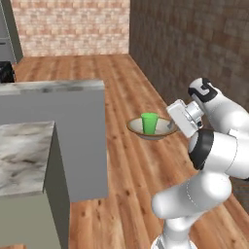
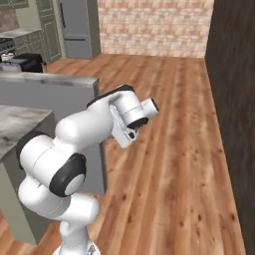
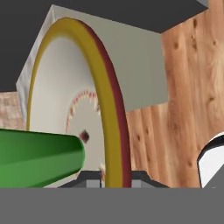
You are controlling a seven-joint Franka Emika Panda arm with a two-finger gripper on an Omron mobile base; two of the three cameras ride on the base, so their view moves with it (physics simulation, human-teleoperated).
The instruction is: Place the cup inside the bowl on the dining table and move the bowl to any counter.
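Stood on a wooden plank floor (image 1: pixel 131 160) in a kitchen with a pale brick wall (image 1: pixel 73 24) at the far end and a dark brick wall (image 1: pixel 194 44) along one side. Had a long marble-topped dining table (image 1: pixel 53 87) with a plain grey-green base just beside the arm, and a fridge (image 2: pixel 77 27) well beyond it. Held the bowl (image 1: pixel 165 130) in the air above the floor, clear of the table and near the dark wall. Showed the bowl wide and shallow, beige inside with a yellow and brown-red rim (image 3: pixel 109 109) seen edge-on in the hand view. Kept the cup (image 1: pixel 149 123), small, bright green and plain, upright inside the bowl. Had the gripper (image 3: pixel 114 178) nearly closed, its two fingers pinching the bowl's rim between them.
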